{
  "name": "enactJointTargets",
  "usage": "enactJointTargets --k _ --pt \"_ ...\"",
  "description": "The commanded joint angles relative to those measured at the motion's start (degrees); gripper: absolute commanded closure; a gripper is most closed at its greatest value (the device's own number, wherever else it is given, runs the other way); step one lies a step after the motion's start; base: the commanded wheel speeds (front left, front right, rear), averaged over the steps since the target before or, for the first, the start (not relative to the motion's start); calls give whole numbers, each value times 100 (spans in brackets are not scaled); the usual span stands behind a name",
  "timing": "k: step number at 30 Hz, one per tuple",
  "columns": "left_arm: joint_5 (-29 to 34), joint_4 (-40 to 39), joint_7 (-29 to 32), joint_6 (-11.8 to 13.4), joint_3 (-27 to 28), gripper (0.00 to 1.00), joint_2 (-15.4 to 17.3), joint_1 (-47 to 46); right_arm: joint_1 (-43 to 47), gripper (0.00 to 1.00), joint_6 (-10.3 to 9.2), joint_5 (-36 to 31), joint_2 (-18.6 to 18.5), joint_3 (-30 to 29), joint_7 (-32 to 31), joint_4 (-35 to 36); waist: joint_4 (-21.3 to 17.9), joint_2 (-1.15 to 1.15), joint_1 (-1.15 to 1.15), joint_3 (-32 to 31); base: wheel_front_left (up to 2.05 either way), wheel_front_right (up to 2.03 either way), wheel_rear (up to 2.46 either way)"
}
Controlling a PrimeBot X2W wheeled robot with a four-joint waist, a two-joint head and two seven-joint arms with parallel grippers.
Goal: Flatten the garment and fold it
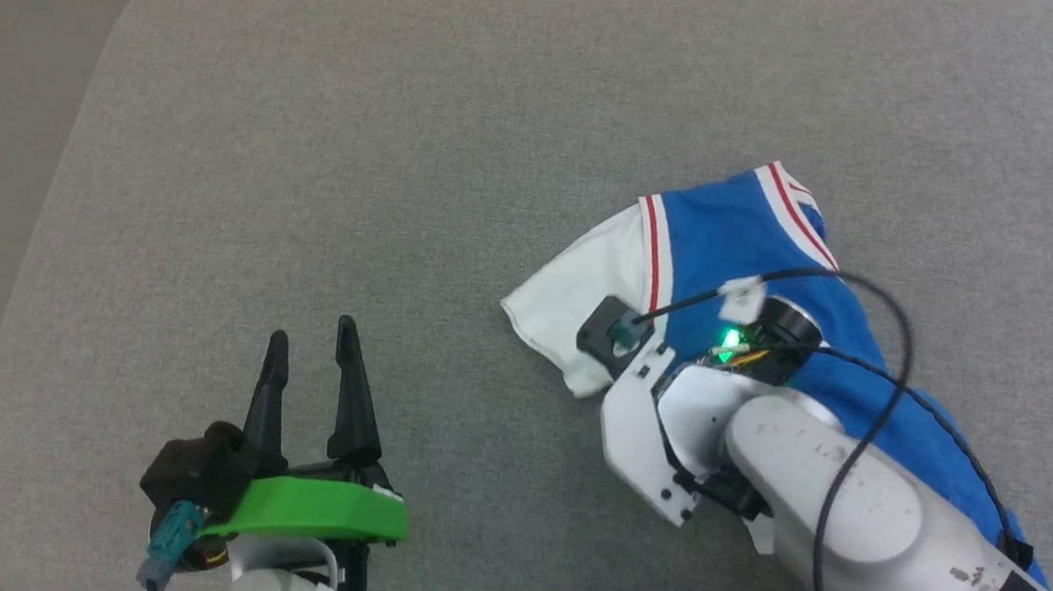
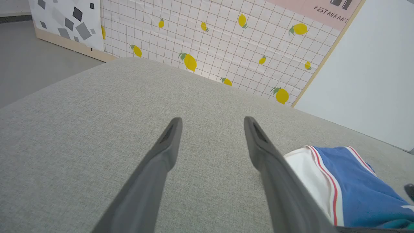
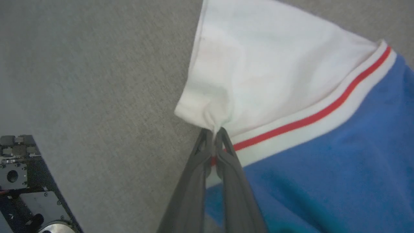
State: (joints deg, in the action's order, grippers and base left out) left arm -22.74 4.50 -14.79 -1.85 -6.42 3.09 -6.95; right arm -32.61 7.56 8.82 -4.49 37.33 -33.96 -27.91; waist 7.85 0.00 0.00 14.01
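On garment (image 3: 275,81) sleeve: right end effector (image 3: 214,134) pinching fabric, closed.

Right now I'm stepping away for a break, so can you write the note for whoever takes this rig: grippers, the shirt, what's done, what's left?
Right gripper: shut on the garment, pinching its white sleeve edge beside the red stripe.
Left gripper: open, empty, over the grey padded surface, apart from the garment.
Garment: bunched on the right side of the surface, partly under the right arm.
Done: one grip taken.
Left: spread it flat, then fold it.
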Motion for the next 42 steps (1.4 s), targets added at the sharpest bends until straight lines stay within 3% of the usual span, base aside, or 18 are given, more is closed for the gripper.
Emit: enactJointTargets --k 1,7,13,22,25,29,30,31,36,42 --pt "5 11 -20 32 22 0 -21 -46 61 100 -8 147 21 -143 253 116 -72 0 0 -82 0 0 0" --pt "80 44 -20 23 165 0 -21 101 327 100 -8 524 109 -1324 1310 872 -336 0 0 -395 0 0 0" --pt "173 67 -20 -15 266 0 -21 270 828 100 -8 297 134 -3203 1735 1564 -652 0 0 -694 0 0 0" --pt "192 125 -20 -47 216 0 -21 368 1897 100 -8 -559 155 -6060 1150 1457 -903 0 0 -862 0 0 0" --pt "214 135 -20 -62 211 0 -21 367 2162 100 -8 -654 158 -6515 938 1145 -942 0 0 -855 0 0 0" --pt "256 147 -20 -77 243 0 -21 375 2374 100 -8 -474 159 -6594 756 724 -1011 0 0 -834 0 0 0" --pt "266 158 -20 -86 247 0 -21 375 2402 76 -8 -433 160 -6573 786 674 -1025 0 0 -830 0 0 0" --pt "271 167 -20 -91 249 0 -21 375 2410 0 -8 -404 160 -6572 866 669 -1034 0 0 -831 0 0 0" --pt "272 222 -20 -103 246 0 -21 402 2477 0 -8 -278 160 -6559 2061 999 -1086 0 0 -917 0 0 0" --pt "218 347 -20 -100 101 0 -21 433 2951 0 -8 -462 160 -6055 3576 1834 -1134 0 0 -1097 0 0 0"
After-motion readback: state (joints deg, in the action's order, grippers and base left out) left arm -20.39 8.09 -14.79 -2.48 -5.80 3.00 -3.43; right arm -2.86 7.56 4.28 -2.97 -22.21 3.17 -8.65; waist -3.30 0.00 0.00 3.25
